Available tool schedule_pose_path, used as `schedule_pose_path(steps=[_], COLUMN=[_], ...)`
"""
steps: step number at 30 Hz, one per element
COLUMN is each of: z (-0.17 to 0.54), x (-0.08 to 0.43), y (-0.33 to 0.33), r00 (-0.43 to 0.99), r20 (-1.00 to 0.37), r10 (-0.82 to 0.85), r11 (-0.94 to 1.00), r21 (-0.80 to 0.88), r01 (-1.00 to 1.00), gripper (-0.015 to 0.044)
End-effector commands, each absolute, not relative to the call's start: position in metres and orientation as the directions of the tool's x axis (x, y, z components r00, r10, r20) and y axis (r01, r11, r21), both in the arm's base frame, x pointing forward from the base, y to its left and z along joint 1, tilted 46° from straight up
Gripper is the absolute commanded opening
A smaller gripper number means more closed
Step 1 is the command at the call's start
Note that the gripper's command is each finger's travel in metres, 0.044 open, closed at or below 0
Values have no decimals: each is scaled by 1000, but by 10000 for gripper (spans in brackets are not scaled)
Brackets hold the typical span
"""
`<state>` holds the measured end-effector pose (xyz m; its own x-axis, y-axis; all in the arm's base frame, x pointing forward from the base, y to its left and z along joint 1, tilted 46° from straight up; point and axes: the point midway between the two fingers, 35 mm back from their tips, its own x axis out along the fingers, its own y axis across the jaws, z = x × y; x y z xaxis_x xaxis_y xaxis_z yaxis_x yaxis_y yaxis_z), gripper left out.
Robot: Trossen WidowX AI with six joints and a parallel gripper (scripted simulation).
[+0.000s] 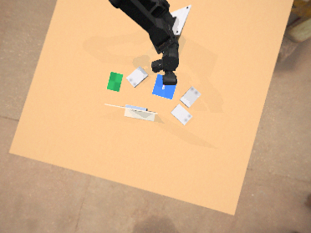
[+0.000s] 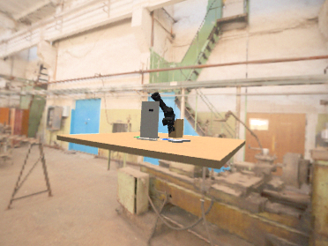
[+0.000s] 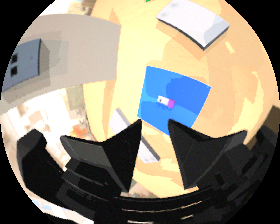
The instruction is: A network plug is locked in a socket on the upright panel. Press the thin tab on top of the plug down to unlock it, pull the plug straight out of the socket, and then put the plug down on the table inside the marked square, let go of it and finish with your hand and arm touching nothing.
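Note:
The plug point(image 3: 169, 102) point(image 1: 163, 87), small and white with a magenta end, lies on the blue square point(image 3: 189, 95) point(image 1: 159, 93) on the table, inside its edges. My gripper point(image 3: 154, 122) point(image 1: 169, 82) point(image 2: 171, 135) is open with nothing between its fingers. In the wrist view the plug shows beyond the fingertips, apart from them. The upright panel point(image 3: 92, 45) point(image 2: 149, 122) stands to one side; its socket block point(image 3: 27, 59) shows two dark openings with no plug in them. The state of the plug's tab is too small to tell.
A green square point(image 1: 114, 81) lies on the table point(image 1: 84, 143). A pale flat block point(image 1: 137, 77) point(image 3: 192, 22) lies between the two squares. Two more pale blocks, one point(image 1: 191, 97) and another point(image 1: 181, 114), lie on the blue square's other side. A brown block point(image 2: 179, 128) stands by the arm.

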<state>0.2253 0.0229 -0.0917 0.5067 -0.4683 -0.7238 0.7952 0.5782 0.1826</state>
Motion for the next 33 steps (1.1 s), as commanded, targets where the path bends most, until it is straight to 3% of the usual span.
schedule_pose_path(steps=[1,33], z=[-88,-63], x=[230,228], y=[28,52], r00=[515,516], r20=[-719,-718], r10=[-467,-467], r11=[575,576], r21=[196,196], r01=[794,794], gripper=[156,156])
